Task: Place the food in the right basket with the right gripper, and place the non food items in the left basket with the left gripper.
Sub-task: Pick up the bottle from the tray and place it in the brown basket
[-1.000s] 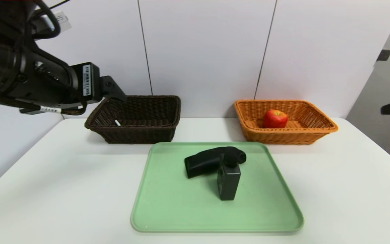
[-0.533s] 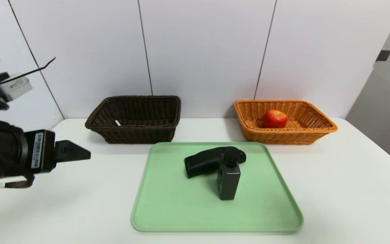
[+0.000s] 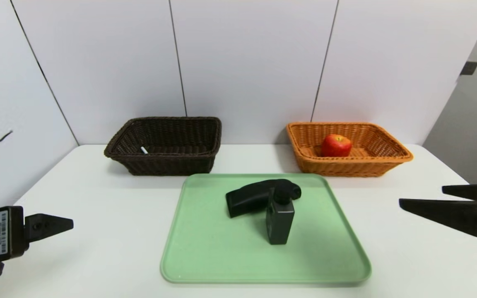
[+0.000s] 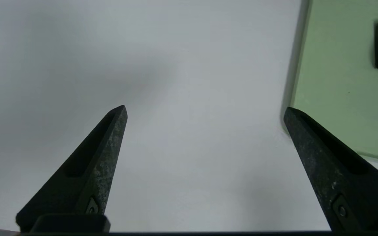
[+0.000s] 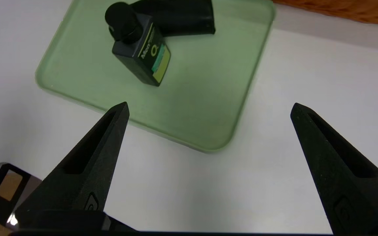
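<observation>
White table (image 3: pixel 97 215) — pale panelled wall (image 3: pixel 246 62)

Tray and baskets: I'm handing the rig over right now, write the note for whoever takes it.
Left gripper: open, empty, low over the table left of the tray.
Right gripper: open, empty, right of the tray.
Done: apple in the orange basket; a small white item in the brown basket.
Left: black bottle, standing on the tray, and the black case lying behind it; both for the left gripper, into the brown basket.
</observation>
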Available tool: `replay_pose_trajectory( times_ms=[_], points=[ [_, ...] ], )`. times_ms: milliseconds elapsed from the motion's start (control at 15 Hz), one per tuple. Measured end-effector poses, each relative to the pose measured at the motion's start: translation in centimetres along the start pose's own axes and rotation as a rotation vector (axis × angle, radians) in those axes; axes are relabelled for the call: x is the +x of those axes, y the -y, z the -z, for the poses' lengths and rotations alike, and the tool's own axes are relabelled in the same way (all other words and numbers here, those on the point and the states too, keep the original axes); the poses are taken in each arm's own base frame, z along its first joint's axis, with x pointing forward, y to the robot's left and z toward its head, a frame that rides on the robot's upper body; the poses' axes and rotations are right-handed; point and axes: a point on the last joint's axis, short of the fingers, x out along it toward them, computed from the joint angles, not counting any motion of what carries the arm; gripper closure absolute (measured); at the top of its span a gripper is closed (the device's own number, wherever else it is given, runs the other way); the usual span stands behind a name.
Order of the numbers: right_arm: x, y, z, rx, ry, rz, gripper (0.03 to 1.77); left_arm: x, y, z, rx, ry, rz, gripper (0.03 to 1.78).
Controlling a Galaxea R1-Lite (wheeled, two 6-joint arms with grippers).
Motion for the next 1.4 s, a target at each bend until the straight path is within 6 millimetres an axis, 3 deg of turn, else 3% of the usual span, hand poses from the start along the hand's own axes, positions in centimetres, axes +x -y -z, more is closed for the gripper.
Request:
replay_pose_trajectory(
  times_ms=[467,867,1400],
  points=[
    [5.6,-1.7,3.3,-0.1,0.056,-0.085,0.1,1.7,0.1,1.3,0.047,0.099,0.03,0.12],
    [7.9,-3.8,5.4,-0.167,0.164,-0.147,0.1,2.5,0.7,1.8,0.126,0.178,0.099,0.12],
    [10.4,-5.8,8.5,-0.246,0.232,-0.009,0.1,2.4,0.5,2.2,0.129,0.174,0.096,0.12]
  ],
)
